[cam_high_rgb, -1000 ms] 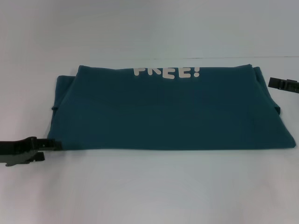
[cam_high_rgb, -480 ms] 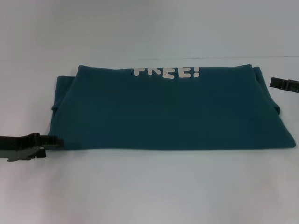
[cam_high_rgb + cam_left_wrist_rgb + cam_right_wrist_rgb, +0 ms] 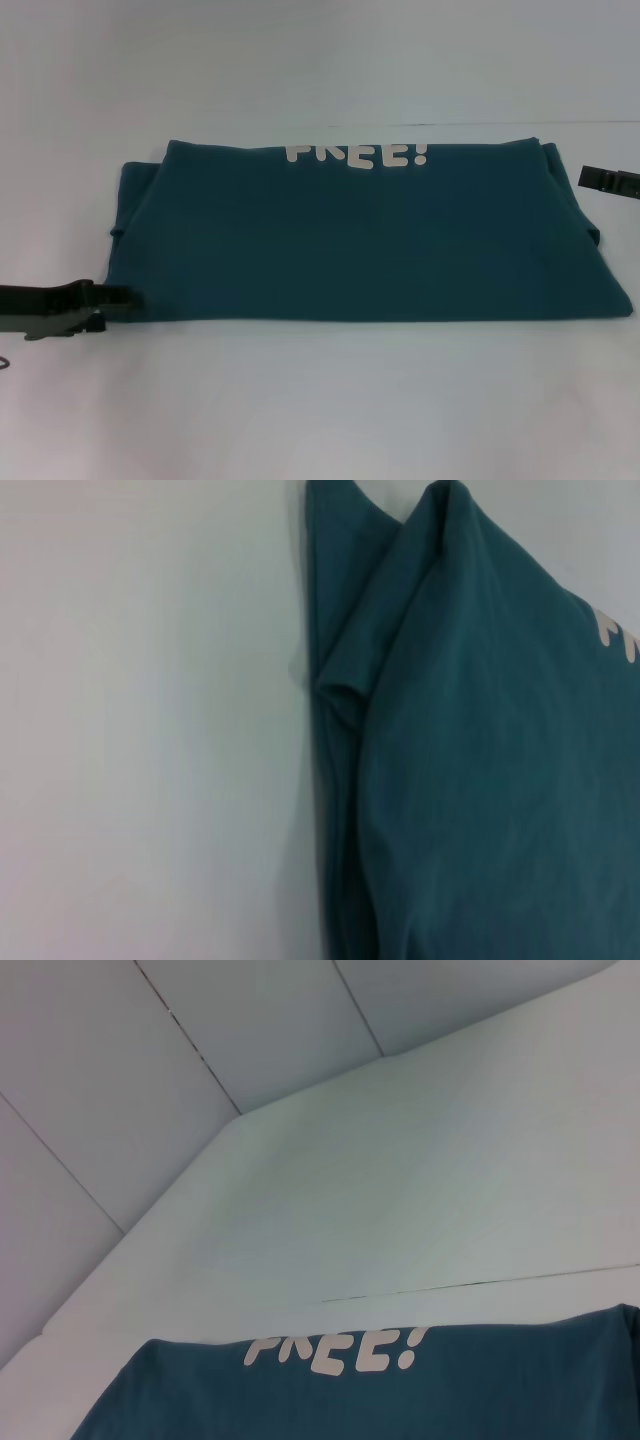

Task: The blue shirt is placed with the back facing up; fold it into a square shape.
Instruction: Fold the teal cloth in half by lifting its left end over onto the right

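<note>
Cloth first: the blue shirt (image 3: 360, 235) lies flat on the white table (image 3: 320, 400), folded into a wide band, long axis running left to right. Left gripper (image 3: 120, 296) sits at its near-left corner, nearer than the right gripper (image 3: 590, 177) beside the far-right edge. Neither pinches fabric. No containers present.

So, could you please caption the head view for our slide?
Folded blue shirt on white table; left end effector at its near-left corner, right end effector beside far-right edge.
</note>
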Controlling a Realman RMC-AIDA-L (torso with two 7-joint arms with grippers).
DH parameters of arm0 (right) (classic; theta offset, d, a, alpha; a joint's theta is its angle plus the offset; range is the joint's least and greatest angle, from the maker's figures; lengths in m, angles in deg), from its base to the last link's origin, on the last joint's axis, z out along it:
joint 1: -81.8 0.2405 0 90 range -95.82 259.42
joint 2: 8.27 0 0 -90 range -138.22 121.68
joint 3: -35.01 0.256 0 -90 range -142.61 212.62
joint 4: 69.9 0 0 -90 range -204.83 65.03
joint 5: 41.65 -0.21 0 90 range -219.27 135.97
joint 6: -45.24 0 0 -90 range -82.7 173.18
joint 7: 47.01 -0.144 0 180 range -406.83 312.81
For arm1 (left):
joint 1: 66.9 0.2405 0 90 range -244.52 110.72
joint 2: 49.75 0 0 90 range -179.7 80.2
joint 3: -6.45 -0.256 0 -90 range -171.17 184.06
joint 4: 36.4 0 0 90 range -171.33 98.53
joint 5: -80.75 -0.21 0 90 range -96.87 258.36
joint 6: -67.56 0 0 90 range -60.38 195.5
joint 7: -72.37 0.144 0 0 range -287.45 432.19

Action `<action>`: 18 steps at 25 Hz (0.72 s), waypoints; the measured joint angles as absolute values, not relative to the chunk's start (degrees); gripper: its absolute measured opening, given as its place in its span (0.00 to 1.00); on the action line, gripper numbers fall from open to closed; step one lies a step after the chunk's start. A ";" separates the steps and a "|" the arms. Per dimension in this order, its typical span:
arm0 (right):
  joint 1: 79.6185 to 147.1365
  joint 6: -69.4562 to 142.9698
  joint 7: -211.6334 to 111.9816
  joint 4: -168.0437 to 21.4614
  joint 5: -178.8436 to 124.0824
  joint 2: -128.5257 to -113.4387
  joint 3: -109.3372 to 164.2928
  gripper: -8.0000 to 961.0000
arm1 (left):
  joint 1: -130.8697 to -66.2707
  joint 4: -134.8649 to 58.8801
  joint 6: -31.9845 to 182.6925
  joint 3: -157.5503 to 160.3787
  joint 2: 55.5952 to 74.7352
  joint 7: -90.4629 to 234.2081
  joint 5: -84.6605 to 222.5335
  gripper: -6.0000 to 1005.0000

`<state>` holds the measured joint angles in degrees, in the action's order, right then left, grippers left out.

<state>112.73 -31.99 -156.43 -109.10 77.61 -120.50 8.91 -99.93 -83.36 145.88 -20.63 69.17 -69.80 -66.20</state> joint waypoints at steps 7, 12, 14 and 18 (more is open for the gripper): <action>112.82 -31.78 -156.43 -109.09 77.61 -120.50 8.91 0.96 | -101.64 -82.83 145.48 -20.63 69.09 -69.42 -66.04 0.72; 112.92 -31.59 -156.43 -109.09 77.61 -120.50 8.90 0.96 | -103.01 -82.52 144.78 -20.62 69.07 -68.91 -65.80 0.71; 112.92 -31.57 -156.43 -109.09 77.61 -120.50 8.90 0.96 | -103.32 -82.44 144.68 -20.62 69.07 -68.83 -65.78 0.71; 112.92 -31.37 -156.43 -109.09 77.62 -120.50 8.90 0.96 | -102.78 -82.95 144.99 -20.63 69.02 -68.91 -65.77 0.71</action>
<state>112.92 -31.37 -156.43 -109.09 77.62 -120.50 8.90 -102.78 -82.95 144.99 -20.63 69.02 -68.91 -65.77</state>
